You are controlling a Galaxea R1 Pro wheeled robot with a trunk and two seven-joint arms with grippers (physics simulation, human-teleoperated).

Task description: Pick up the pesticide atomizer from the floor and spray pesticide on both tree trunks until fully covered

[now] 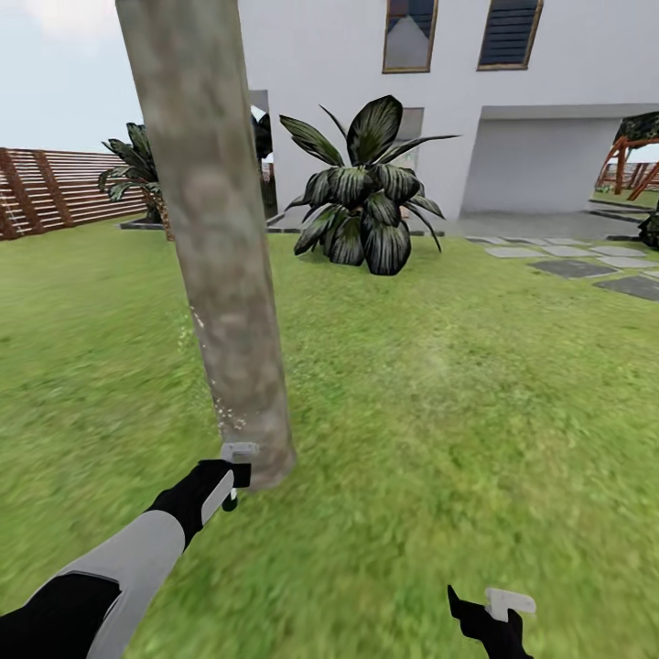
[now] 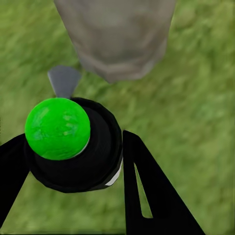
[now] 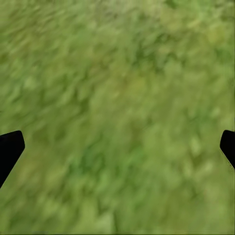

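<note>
A thick, pale mottled tree trunk (image 1: pixel 215 247) rises from the grass floor (image 1: pixel 439 412) just left of centre. White pesticide specks (image 1: pixel 222 407) dot its lower left edge. At the foot of the trunk my left gripper (image 1: pixel 236 476) is shut on the pesticide atomizer (image 1: pixel 232 499). In the left wrist view the atomizer (image 2: pixel 73 147) is a black bottle with a green top, clamped between my black fingers (image 2: pixel 147 191) and pointing at the trunk base (image 2: pixel 117 39). My right gripper (image 1: pixel 499 609) is low at the right, open over bare grass (image 3: pixel 117 98).
A dark broad-leaved plant (image 1: pixel 361 201) stands behind the trunk, in front of the white house (image 1: pixel 549 91). The brown slat fence (image 1: pixel 55 188) runs along the far left. Grey stepping stones (image 1: pixel 577 265) lie at the right. Open lawn stretches to the right of the trunk.
</note>
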